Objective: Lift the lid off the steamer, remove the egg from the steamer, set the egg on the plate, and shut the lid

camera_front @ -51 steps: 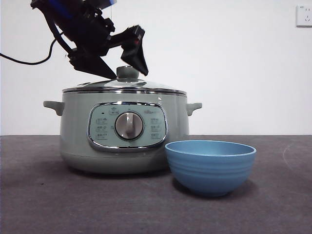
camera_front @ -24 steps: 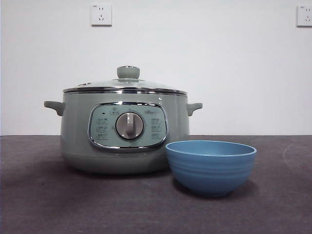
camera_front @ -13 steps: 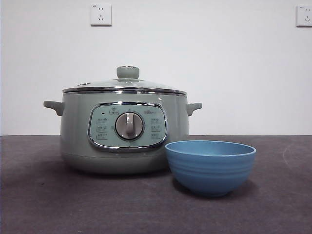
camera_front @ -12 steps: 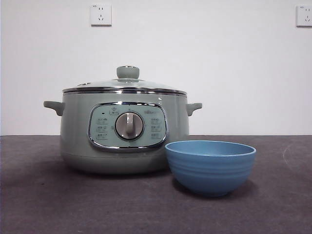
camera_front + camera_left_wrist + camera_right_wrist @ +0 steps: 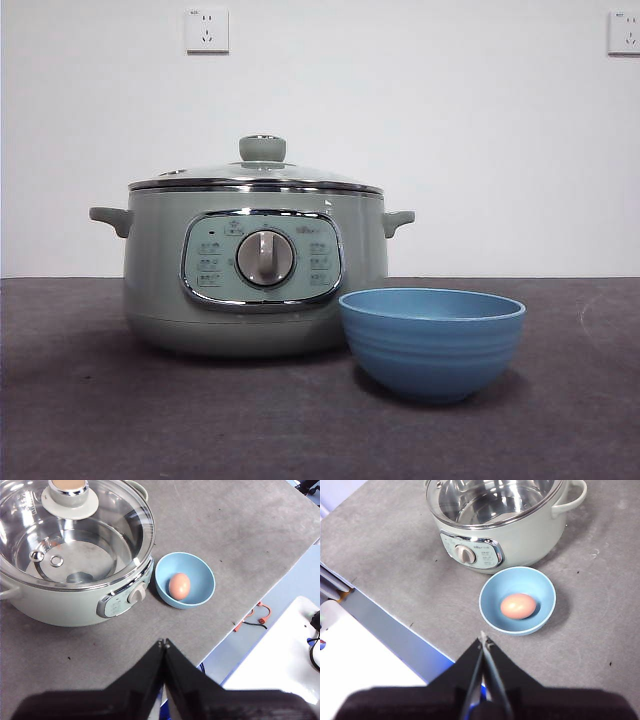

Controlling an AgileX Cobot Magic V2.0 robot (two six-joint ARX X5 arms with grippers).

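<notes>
The sage-green steamer (image 5: 255, 270) stands on the dark table with its glass lid (image 5: 258, 172) seated on the rim; both also show as steamer (image 5: 65, 607) and lid (image 5: 75, 535), and steamer (image 5: 520, 535). A brown egg (image 5: 179, 585) lies in the blue plate (image 5: 200, 575) beside the steamer, also egg (image 5: 518, 606) in plate (image 5: 492, 605). The plate (image 5: 432, 343) sits front right. My left gripper (image 5: 164, 642) is shut, high above the table's edge. My right gripper (image 5: 482, 639) is shut too, raised over the table's near edge. Neither holds anything.
The grey table's edge (image 5: 225, 645) drops off to a white surface (image 5: 280, 660) with orange cable clips (image 5: 255, 615). Two wall sockets (image 5: 207, 29) sit on the white wall behind.
About two seconds ago a black gripper hung open around the lid's knob; it has since risen out of the front view. Steamer, lid and plate have stayed put.
</notes>
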